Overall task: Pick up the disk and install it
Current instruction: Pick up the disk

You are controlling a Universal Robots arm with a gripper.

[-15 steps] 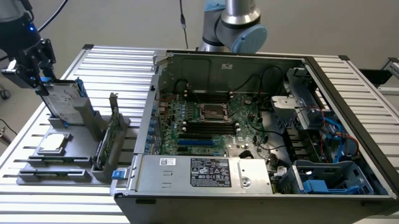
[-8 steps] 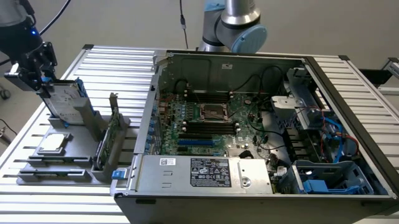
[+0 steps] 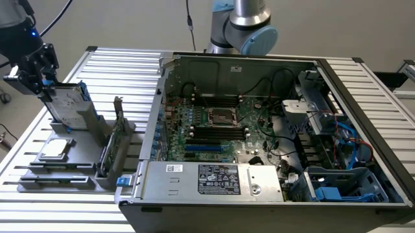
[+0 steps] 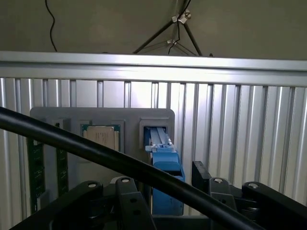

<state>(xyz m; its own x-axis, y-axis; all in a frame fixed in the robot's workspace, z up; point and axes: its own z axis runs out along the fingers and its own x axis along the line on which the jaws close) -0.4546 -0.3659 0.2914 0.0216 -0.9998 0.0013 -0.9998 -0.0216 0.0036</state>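
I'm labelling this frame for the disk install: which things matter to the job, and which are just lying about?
Job: disk, upright in grey holder; open gripper over it; open computer case.
Lying about: square chip; green circuit card.

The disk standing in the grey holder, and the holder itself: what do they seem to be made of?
The disk: its face looks like bare silver-grey metal with a dull sheen, carrying a white, paper-like label; the blue rails round its edge look like smooth moulded plastic. The holder: matte, uniform grey with no glint, probably plastic, though painted metal cannot be ruled out.
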